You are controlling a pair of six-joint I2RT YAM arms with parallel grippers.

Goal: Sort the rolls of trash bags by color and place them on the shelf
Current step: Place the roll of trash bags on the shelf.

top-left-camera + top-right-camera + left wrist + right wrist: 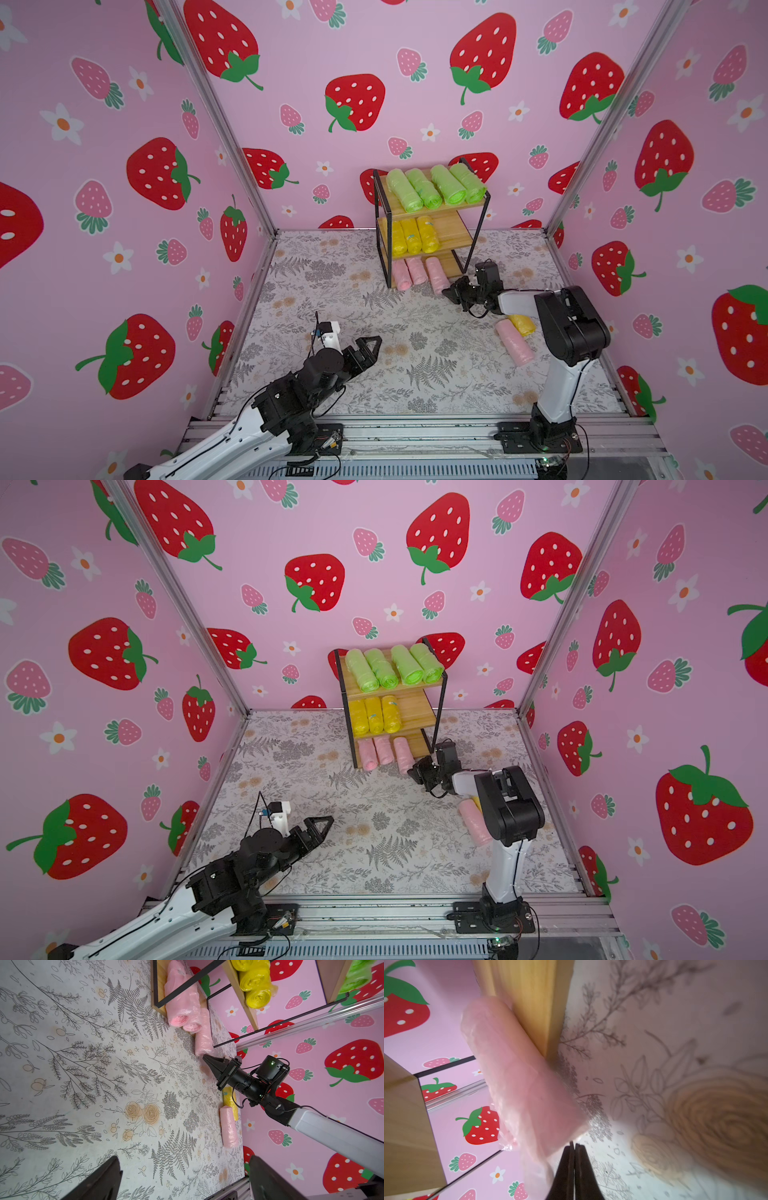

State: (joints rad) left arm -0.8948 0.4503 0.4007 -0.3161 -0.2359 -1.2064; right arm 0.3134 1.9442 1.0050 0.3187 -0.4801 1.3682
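The shelf (451,232) stands at the back of the table, with several green rolls (436,187) on its top board. Three yellow rolls (413,235) lie on the middle board and three pink ones (415,270) on the bottom board. The rightmost pink roll (519,1076) sticks out past the board's front edge. My right gripper (446,292) is shut and empty, its tip (574,1145) at that roll's near end. A loose pink roll (514,341) and a yellow roll (523,324) lie beside the right arm. My left gripper (372,343) hangs open over the mat, holding nothing.
Strawberry-print walls close in the table on three sides, with metal posts (582,166) in the back corners. An aluminium rail (415,432) runs along the front edge. The right arm's black elbow (569,324) stands just right of the loose rolls.
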